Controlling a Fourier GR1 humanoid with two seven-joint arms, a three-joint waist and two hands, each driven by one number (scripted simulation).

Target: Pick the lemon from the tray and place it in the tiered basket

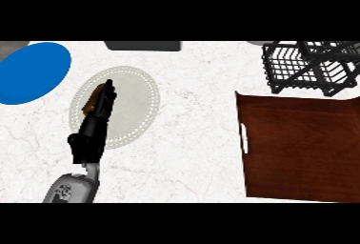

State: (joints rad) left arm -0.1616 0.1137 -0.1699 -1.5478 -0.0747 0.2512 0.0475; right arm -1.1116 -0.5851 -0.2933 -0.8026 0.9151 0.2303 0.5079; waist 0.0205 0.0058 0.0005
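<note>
The brown wooden tray (302,147) lies at the right, and its top shows nothing on it. No lemon shows anywhere in the head view. The black wire tiered basket (313,66) stands at the far right, just beyond the tray. My left hand (98,112) reaches up from the lower left with straight fingers over a pale oval plate (134,109). A small brown thing (89,102) lies on that plate along the left side of the fingers, partly hidden by them. My right hand is out of view.
A blue plate (32,71) lies at the far left, cut by the edge. A dark grey object (143,45) sits at the counter's far edge. White marble counter (197,143) stretches between the oval plate and the tray.
</note>
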